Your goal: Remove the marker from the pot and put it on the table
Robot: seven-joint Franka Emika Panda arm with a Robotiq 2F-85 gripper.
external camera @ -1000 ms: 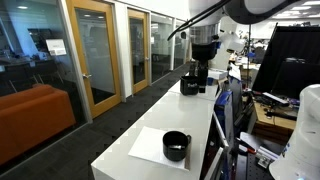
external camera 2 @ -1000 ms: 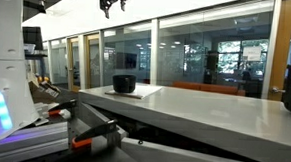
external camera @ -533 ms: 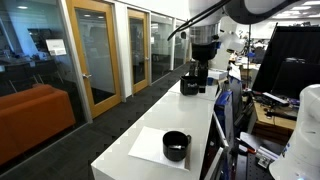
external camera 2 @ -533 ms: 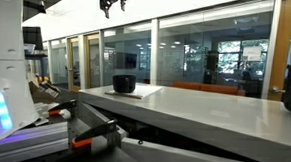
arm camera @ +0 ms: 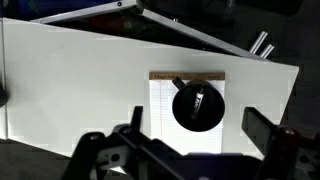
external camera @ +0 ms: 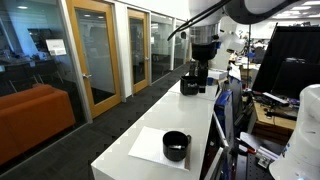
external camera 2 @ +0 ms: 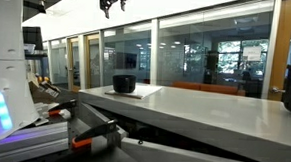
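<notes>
The bench point(external camera: 185, 110) ran long and white, far beneath the end effector point(external camera 2: 112, 7), which hung high with its jaws spread wide and nothing in them. Straight below it lay the sheet point(arm camera: 160, 110), and on that the pot point(arm camera: 185, 112), almost dead under the wrist. The marker point(arm camera: 198, 100) sat inside the pot, just a thin pale streak in the wrist view, so how it leaned was hard to tell. That was the worry: a long drop could drift, and a finger landing on the rim would likely shove or tip the pot. The pot looked light, and the sheet under it might slide too. Closing off-centre on so slim a marker could let it slip, or drag the pot up with it.
</notes>
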